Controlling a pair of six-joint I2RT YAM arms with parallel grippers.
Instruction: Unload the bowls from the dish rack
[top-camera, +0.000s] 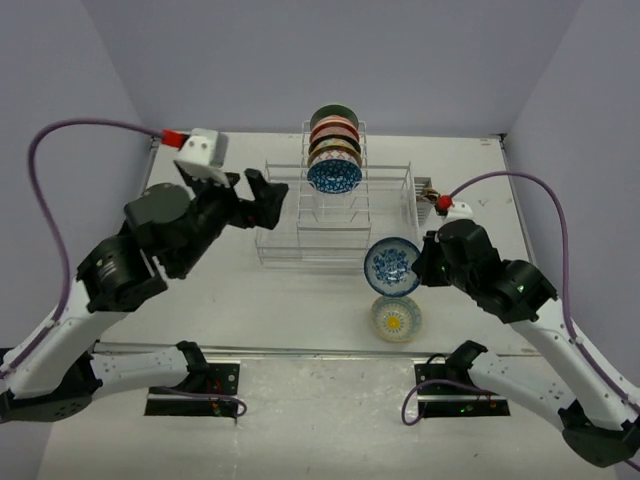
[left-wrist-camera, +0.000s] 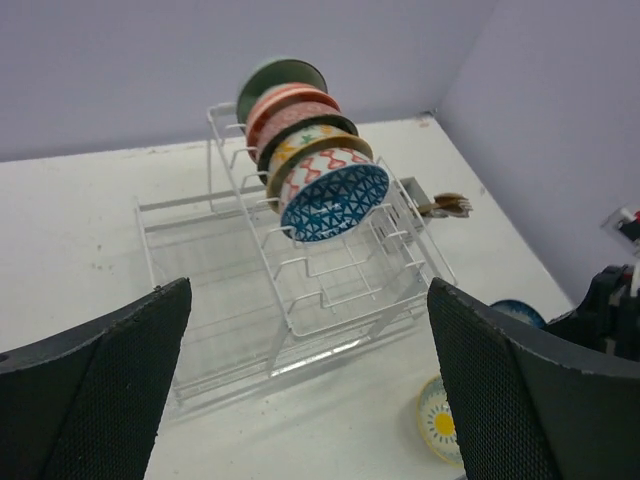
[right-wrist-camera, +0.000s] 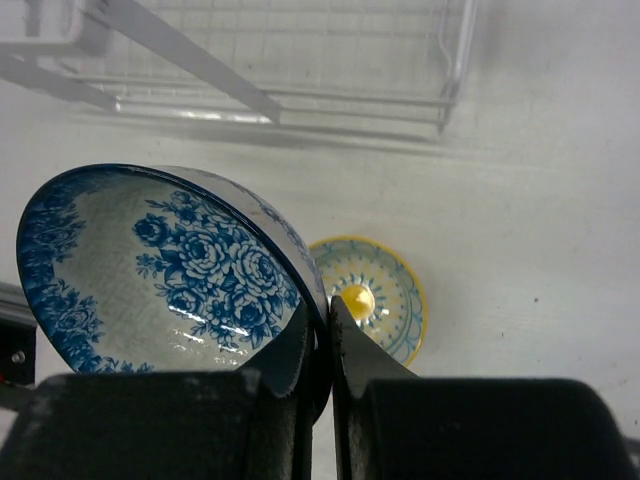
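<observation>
The white wire dish rack (top-camera: 335, 235) stands mid-table, with several patterned bowls on edge in its tall central row; the front one is blue mosaic (top-camera: 334, 176). The rack also shows in the left wrist view (left-wrist-camera: 300, 300). My right gripper (top-camera: 418, 268) is shut on the rim of a blue-and-white floral bowl (right-wrist-camera: 160, 270), held above the table. A yellow-centred bowl (top-camera: 396, 319) lies on the table just below it, also in the right wrist view (right-wrist-camera: 375, 295). My left gripper (top-camera: 268, 195) is open and empty, at the rack's left side.
A side caddy (top-camera: 425, 193) holding brown utensils hangs at the rack's right end. Grey walls close in behind and at both sides. A metal rail (top-camera: 300, 350) runs along the table's near edge.
</observation>
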